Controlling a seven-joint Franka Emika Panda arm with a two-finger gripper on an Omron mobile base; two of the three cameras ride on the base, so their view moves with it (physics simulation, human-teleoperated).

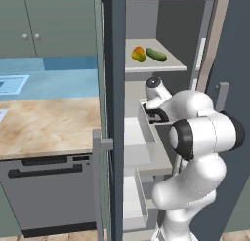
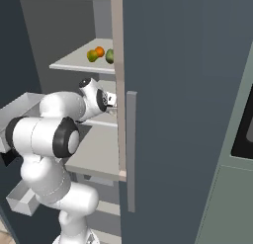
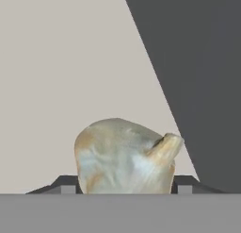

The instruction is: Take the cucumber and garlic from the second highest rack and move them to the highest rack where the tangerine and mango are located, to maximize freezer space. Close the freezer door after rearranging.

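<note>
In the hand view the garlic (image 3: 122, 156), a pale lumpy bulb, sits between my gripper's (image 3: 126, 189) two dark fingertips (image 3: 184, 188), which press on both its sides. It rests low over the light grey second highest rack (image 3: 56, 86). My hand (image 1: 155, 114) reaches in under the highest rack (image 1: 171, 67), where the mango (image 1: 138, 54) and the dark green cucumber (image 1: 156, 54) lie side by side. From the right, the tangerine (image 2: 100, 51) shows behind the mango (image 2: 92, 55). The freezer door (image 2: 183, 114) stands open and hides part of the cucumber (image 2: 109, 56).
Clear-fronted bins sit on the inside of the open left door, close to my forearm. This dark door slab (image 1: 114, 113) with a grey handle (image 1: 97, 176) bounds the opening on the left. Beyond it are a marble counter (image 1: 49, 123) and a dishwasher (image 1: 49, 186).
</note>
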